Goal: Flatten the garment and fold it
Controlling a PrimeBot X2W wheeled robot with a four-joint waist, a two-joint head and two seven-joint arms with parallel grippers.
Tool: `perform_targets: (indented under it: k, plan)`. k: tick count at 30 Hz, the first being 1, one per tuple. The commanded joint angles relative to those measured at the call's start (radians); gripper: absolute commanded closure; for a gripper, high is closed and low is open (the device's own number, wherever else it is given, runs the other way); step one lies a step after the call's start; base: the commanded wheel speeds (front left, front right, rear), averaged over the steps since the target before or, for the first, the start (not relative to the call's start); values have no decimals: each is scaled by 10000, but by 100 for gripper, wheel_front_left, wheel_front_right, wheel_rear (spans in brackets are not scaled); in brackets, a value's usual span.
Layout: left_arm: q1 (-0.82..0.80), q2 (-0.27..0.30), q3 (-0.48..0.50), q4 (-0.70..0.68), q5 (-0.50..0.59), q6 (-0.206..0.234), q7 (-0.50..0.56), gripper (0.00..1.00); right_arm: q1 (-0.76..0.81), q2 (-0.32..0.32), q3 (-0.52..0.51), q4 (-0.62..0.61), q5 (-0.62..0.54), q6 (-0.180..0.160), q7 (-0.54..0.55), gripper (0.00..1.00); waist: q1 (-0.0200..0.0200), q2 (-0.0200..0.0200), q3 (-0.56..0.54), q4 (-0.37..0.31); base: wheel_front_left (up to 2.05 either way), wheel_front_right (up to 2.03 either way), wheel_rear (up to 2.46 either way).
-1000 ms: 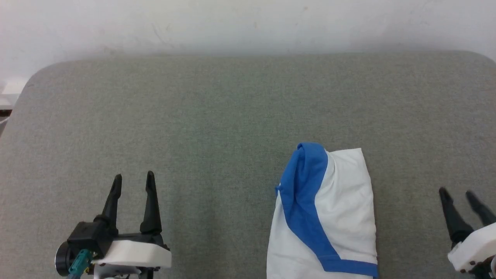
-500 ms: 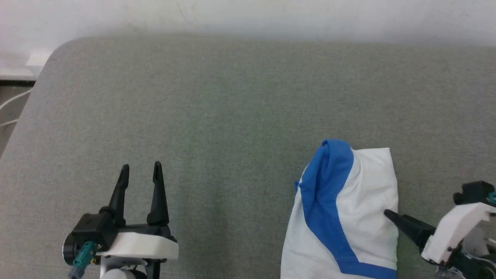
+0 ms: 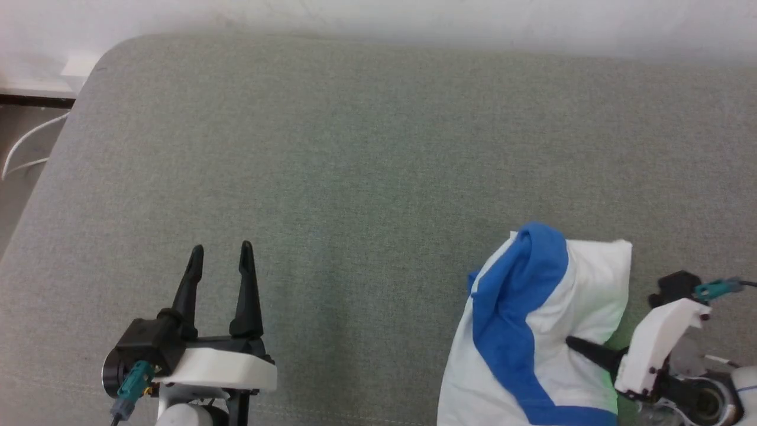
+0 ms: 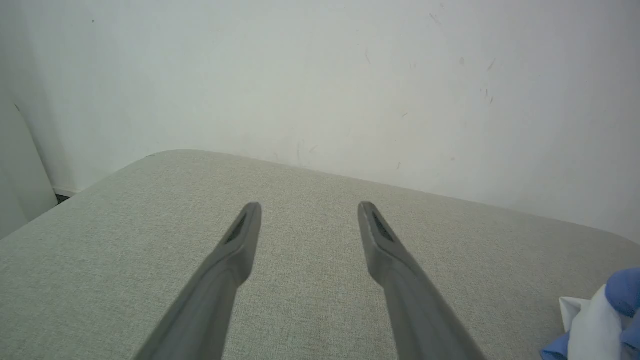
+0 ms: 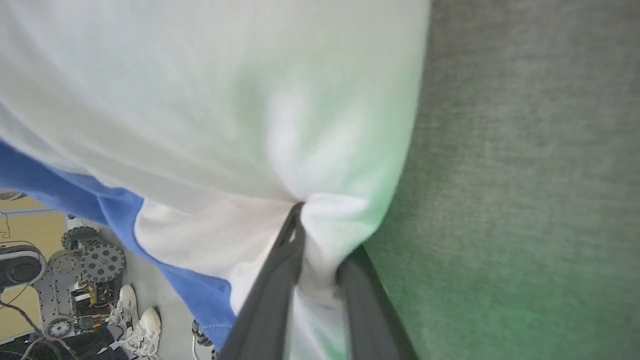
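Note:
The garment [image 3: 591, 284] lies in a folded heap at the near right of the grey-green cushion [image 3: 366, 148], its white body crossed by a blue sleeve [image 3: 514, 307]. My right gripper [image 3: 576, 343] reaches in from the right, shut on the white cloth at the garment's right edge. In the right wrist view the garment [image 5: 200, 100] bunches into a pinch between the fingers of that gripper [image 5: 315, 225]. My left gripper [image 3: 222, 248] stands open over bare cushion at the near left, far from the cloth. The left wrist view shows that gripper [image 4: 310, 207] with nothing in it and the garment [image 4: 595, 320] at the lower right corner.
A white wall [image 3: 378, 18] backs the cushion. The cushion's rounded left corner [image 3: 94, 65] drops to a floor with a white cable [image 3: 23, 148]. Below the garment's hanging edge, the right wrist view shows white shoes [image 5: 135, 320] and geared machine parts [image 5: 100, 260].
The camera has shifted left. My right gripper swung in from the right side, reached the garment's right edge and closed on the white cloth, bunching it. The left gripper kept its pose.

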Motion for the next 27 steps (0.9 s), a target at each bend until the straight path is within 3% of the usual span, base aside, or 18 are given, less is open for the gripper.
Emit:
perform_targets:
  k: [1, 8, 11, 15, 20, 27]
  plan:
    - [-76, -11, -22, 33, 39, -53, -47, 0, 109, 273, 348, 243, 111, -21, 122, 100, 1, 0, -76, -55, 0, 0, 0]
    - [85, -11, 17, 183, 197, -94, -47, 0, -21, -104, 850, -125, 23, -21, -388, 100, 1, 0, -570, -306, 0, 0, 0]
    - [203, -11, 72, 207, 345, -107, -47, 0, -203, -350, 1084, -234, -607, -21, -775, 100, 1, 0, -822, -538, 0, 0, 0]
    - [324, -11, 127, 103, 354, -84, -47, 0, -720, -773, 1432, -121, -2304, -21, -1060, 100, 1, 0, -931, -1062, 0, 0, 0]
    - [142, -11, -2, -195, 282, -58, -47, 0, -1701, -1104, 1744, 69, -3816, -21, -704, 100, 1, 0, -407, -1985, 0, 0, 0]
    - [-559, -11, -214, -464, 522, -205, -47, 0, -2963, -1688, 1898, 596, -4770, -21, -317, 100, 1, 0, 1043, -3531, 0, 0, 0]
